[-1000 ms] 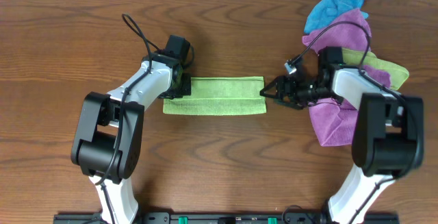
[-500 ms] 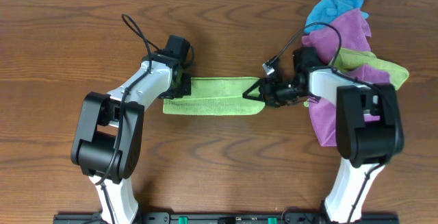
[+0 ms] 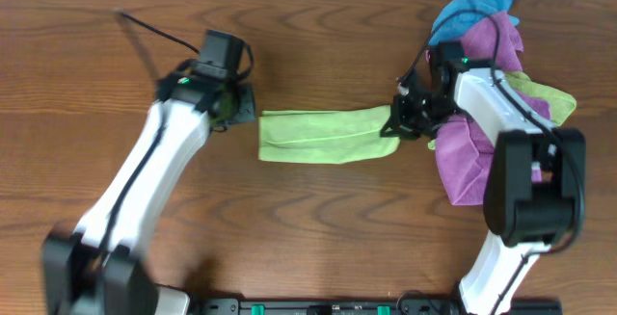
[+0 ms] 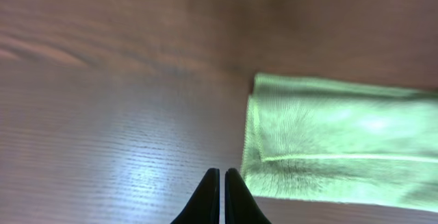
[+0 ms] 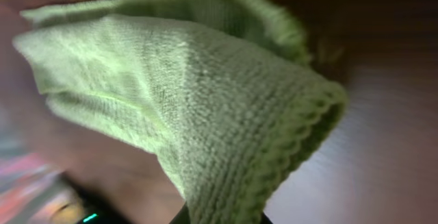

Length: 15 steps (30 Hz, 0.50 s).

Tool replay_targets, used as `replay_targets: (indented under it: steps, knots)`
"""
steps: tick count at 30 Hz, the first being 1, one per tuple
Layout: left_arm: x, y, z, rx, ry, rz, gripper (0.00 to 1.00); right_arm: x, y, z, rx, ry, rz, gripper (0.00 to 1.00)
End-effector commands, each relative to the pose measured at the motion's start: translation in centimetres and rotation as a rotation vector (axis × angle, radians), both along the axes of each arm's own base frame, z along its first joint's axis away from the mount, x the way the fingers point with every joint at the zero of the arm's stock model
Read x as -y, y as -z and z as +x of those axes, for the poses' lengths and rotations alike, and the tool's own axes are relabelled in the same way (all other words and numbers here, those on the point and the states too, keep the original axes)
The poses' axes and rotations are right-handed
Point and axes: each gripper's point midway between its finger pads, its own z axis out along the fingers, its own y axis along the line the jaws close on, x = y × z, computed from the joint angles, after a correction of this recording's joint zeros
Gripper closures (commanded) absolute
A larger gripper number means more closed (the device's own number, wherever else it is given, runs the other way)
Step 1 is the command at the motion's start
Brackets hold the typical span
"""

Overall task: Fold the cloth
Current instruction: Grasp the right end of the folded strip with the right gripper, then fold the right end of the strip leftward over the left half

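The cloth (image 3: pixel 323 135) is a lime-green strip folded lengthwise, lying on the wooden table in the overhead view. My right gripper (image 3: pixel 395 122) is shut on its right end, which is bunched and lifted slightly. In the right wrist view the pinched cloth (image 5: pixel 205 94) fills the frame and rises out of the right gripper (image 5: pixel 222 214), hiding the fingers. My left gripper (image 3: pixel 241 113) is shut on nothing, just left of the cloth's left end and not touching it. In the left wrist view the left gripper (image 4: pixel 222 177) hangs over bare wood, with the cloth (image 4: pixel 342 152) to its right.
A heap of other cloths lies at the right under and behind my right arm: a blue one (image 3: pixel 472 7), purple ones (image 3: pixel 496 40) (image 3: pixel 463 166) and another lime-green one (image 3: pixel 545 98). Bare wooden table (image 3: pixel 318 45) surrounds the folded strip.
My right gripper moved in from the right, closed on the cloth's right end and drew the cloth to the right. My left arm pulled back up and left, off the cloth's left end.
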Motion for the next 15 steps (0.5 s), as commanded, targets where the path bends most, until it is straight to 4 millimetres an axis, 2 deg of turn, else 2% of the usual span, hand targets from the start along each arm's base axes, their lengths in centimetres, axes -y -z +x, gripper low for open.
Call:
replay_targets:
  steps: [1,2,5,7,8,12,15]
  knots:
    - [-0.8,-4.8,-1.6,0.095,-0.041,-0.032,0.94,2.7,-2.2,1.1,0.117,-0.044,-0.315,0.99]
    - [-1.1,-6.1,-2.6,0.115,-0.046,-0.041,0.94,2.6,-2.4,1.0,0.122,-0.053,-0.355,0.99]
    - [-2.0,-9.6,-6.1,0.172,-0.07,-0.075,0.95,0.6,-2.1,0.5,0.142,-0.092,-0.452,0.98]
    - [-2.6,-11.1,-7.9,0.201,-0.076,-0.088,0.95,-1.1,-2.1,0.5,0.177,-0.112,-0.492,0.99]
    - [-2.9,-12.1,-9.3,0.222,-0.084,-0.101,0.94,-2.6,-2.1,0.5,0.209,-0.123,-0.504,0.98]
    - [-4.0,-14.6,-13.1,0.296,-0.086,-0.128,0.94,-7.5,-2.3,0.3,0.313,-0.182,-0.516,0.99]
    - [-4.6,-15.7,-15.2,0.34,-0.098,-0.153,0.94,-9.9,-2.5,-0.1,0.379,-0.215,-0.541,0.99]
